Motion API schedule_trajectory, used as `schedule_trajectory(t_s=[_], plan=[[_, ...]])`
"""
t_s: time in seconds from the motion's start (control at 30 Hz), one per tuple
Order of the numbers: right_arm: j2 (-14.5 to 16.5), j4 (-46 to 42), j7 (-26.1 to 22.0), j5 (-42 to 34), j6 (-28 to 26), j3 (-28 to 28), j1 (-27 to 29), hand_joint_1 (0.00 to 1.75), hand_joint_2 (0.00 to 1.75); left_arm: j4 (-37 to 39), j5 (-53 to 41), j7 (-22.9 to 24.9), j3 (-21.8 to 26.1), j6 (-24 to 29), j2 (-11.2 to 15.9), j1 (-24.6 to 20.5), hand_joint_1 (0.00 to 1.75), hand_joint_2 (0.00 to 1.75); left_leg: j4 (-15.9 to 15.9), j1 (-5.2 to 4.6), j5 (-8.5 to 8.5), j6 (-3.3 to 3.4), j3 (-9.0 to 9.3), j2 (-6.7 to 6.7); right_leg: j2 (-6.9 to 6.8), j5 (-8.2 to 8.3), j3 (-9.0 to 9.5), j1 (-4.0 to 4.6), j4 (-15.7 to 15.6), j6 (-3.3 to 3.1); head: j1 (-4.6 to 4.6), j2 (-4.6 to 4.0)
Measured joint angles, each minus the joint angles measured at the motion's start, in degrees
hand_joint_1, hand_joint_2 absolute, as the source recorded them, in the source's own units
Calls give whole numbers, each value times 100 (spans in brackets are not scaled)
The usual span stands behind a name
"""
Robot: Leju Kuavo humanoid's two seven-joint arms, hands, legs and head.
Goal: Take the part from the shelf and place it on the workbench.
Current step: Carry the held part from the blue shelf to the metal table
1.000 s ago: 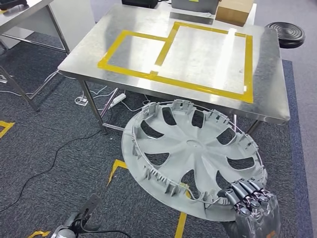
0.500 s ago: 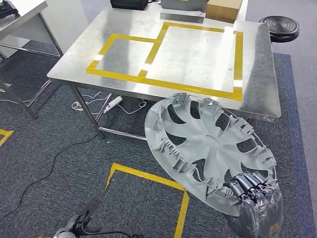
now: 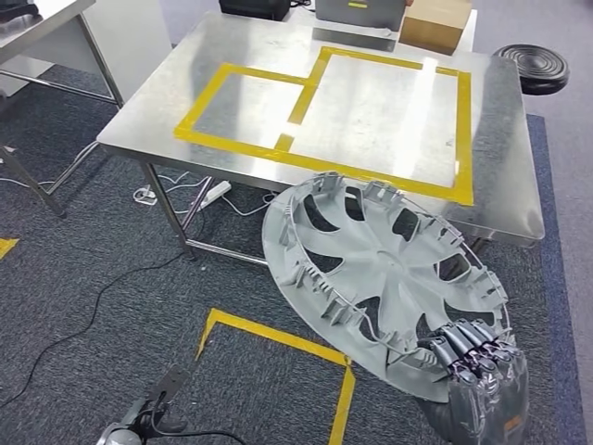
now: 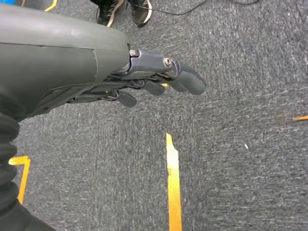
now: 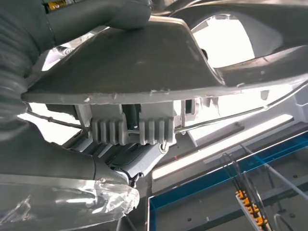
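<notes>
Steel surface (image 3: pixel 503 176) with yellow tape ahead; near its front edge, grey wheel cover (image 3: pixel 381 273) tilted, gripped by right robot hand (image 3: pixel 479 375); left robot hand (image 4: pixel 152 79) empty, fingers loosely extended.

Cardboard box (image 3: pixel 437 23) and black stool (image 3: pixel 537 67) beyond

workbench (image 3: pixel 209 176) far edge cropped, stool (image 3: pixel 535 67) not cropped

head high looking down, wrist cameras close
</notes>
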Motion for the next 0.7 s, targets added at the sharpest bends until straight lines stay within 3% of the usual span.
schedule_trajectory(t_s=[0.07, 0.13, 0.23, 0.3, 0.37, 0.43, 0.47, 0.5, 0.57, 0.6, 0.63, 0.7], plan=[[21, 15, -54, -16, 0, -42, -13, 175, 175, 0, -3, 0, 0, -1, -3, 0, 0, 175, -2, 5, -85, -36, 116, -12, -5, 481, 285, -7, -736, -10, 3, 0], [48, 25, -94, -22, -1, -80, -53, 175, 175, -1, -7, 0, -1, -4, -5, -6, 0, 175, 8, -12, -150, -96, 170, -19, -4, 661, 550, 1, -1304, -45, 6, 0], [89, 47, -113, -32, -2, -126, -105, 175, 175, -1, -22, 0, -3, -8, -7, -15, 0, 175, -21, -18, -184, -187, 178, -18, 11, 585, 606, 17, -1401, -151, -38, 1], [108, 61, -113, -64, -2, -158, -128, 175, 175, -2, -33, -1, -6, -10, -10, -27, 0, 175, 137, -17, -285, -247, 120, -11, 6, 547, 662, -4, -1434, -231, -63, 1], [123, 85, -114, -92, -2, -189, -191, 175, 175, -2, -37, -2, -9, -14, -16, -34, 0, 175, 727, -22, -519, -284, -194, -6, -1, 504, 728, -16, -1454, -296, -90, 0], [136, 127, -114, -96, -2, -207, -262, 175, 175, -2, -40, -2, -11, -17, -19, -28, 0, 175, 1425, -22, -693, -297, -652, -5, 7, 454, 779, -12, -1455, -328, -99, 0], [141, 151, -112, -99, -2, -214, -283, 175, 175, -2, -43, -2, -11, -17, -19, -24, 0, 175, 1574, -23, -642, -294, -799, -5, 15, 423, 814, -10, -1455, -333, -102, 0], [144, 177, -110, -103, -2, -220, -298, 175, 175, -2, -44, -2, -11, -17, -18, -22, 0, 175, 1515, -24, -473, -284, -847, -5, 24, 390, 860, -10, -1455, -330, -104, 0], [146, 221, -102, -110, -1, -237, -323, 175, 175, -2, -47, -2, -11, -17, -17, -23, 0, 175, 883, -28, 54, -245, -675, -4, 33, 314, 966, -11, -1456, -305, -107, 0], [146, 238, -98, -111, -1, -244, -341, 175, 175, -2, -47, -2, -11, -17, -17, -24, 0, 175, 526, -34, 233, -224, -538, -3, 39, 271, 1006, 0, -1449, -278, -107, 0], [147, 248, -94, -111, -1, -251, -362, 175, 175, -2, -47, -2, -12, -18, -18, -29, 0, 175, 266, -40, 313, -200, -434, -1, 44, 238, 1028, 10, -1448, -248, -107, 0], [147, 261, -82, -111, -2, -257, -399, 175, 175, -2, -48, 1, -12, -20, -19, -34, 0, 175, 76, -57, 257, -150, -347, 0, 49, 200, 1048, 29, -1475, -182, -105, 0]])
